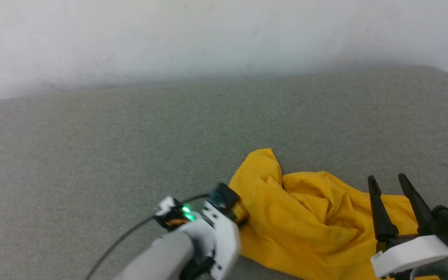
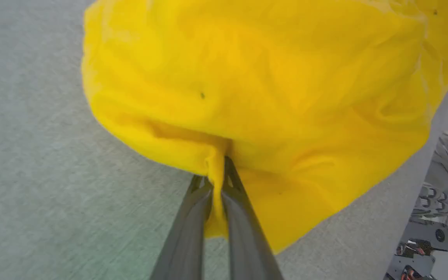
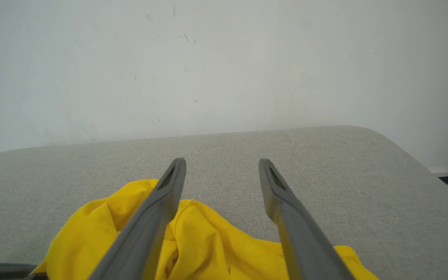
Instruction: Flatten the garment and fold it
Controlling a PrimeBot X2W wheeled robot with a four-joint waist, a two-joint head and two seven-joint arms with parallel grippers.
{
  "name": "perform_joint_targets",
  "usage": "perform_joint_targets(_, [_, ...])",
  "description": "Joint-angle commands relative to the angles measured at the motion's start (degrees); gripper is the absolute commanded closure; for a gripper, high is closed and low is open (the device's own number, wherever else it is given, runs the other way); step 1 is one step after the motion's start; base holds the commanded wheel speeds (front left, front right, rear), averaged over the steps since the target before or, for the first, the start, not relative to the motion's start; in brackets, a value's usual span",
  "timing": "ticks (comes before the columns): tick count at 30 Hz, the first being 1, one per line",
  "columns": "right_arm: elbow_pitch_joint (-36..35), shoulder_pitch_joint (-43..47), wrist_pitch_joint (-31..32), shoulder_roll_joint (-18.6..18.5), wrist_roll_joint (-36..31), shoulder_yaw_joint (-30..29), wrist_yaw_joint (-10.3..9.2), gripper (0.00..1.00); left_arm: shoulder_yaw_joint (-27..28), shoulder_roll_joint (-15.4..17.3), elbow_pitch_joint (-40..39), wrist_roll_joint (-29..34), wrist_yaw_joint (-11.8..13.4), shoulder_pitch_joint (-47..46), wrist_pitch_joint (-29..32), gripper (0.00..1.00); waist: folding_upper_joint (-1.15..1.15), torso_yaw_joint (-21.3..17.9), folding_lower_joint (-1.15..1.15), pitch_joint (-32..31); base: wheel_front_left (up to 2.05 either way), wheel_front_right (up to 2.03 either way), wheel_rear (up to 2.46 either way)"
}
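1. The garment (image 1: pixel 305 221), a crumpled heap of bright yellow cloth, is lying on the grey fabric surface (image 1: pixel 130 136) at the near right of the head view. One peak of cloth is pointing toward the pale wall (image 1: pixel 208 39).
2. The left gripper (image 1: pixel 240 213) is reaching in from the bottom centre of the head view and meeting the heap's left edge, a green light glowing on its wrist.
3. In the left wrist view, the left gripper (image 2: pixel 218 171) is pinching a narrow fold of the garment (image 2: pixel 266 97). Its two dark fingers are standing almost together, with cloth running down between them and bulging beyond the tips.
4. The right gripper (image 1: pixel 387 179) is standing over the heap's right side with its fingers spread wide, gripping nothing.
5. In the right wrist view, the right gripper (image 3: pixel 222 161) is holding its fingers well apart. The garment (image 3: pixel 208 241) is lying beneath and between them, while the tips are pointing at bare grey surface (image 3: pixel 325 175) beyond the cloth.
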Motion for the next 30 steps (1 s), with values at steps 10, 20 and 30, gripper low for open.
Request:
perform_joint_targets(10, [-2.04, 2.9, 0.22, 0.09, -0.47, -0.33, -0.04, 0.0, 9.73, 15.56, -20.13, -4.05, 13.19, 15.72, -2.39, 1.0, 0.0, 4.08, 0.0, -4.69, 0.0, 0.0, 0.0])
perform_joint_targets(20, [-3.59, 3.88, 1.0, 0.09, -0.53, -1.07, -0.04, 0.0, 19.21, 20.22, -30.06, -13.97, 27.21, 38.66, -2.79, 1.0, 0.0, 7.56, 0.0, -4.44, 0.0, 0.0, 0.0])
perform_joint_targets(30, [-4.94, 2.79, 1.91, 0.09, -0.96, -0.66, -0.04, 0.0, 21.47, 17.51, -35.61, -9.91, 24.13, 29.61, -13.37, 0.0, 0.0, 8.41, 0.0, -3.88, 0.0, 0.0, 0.0])
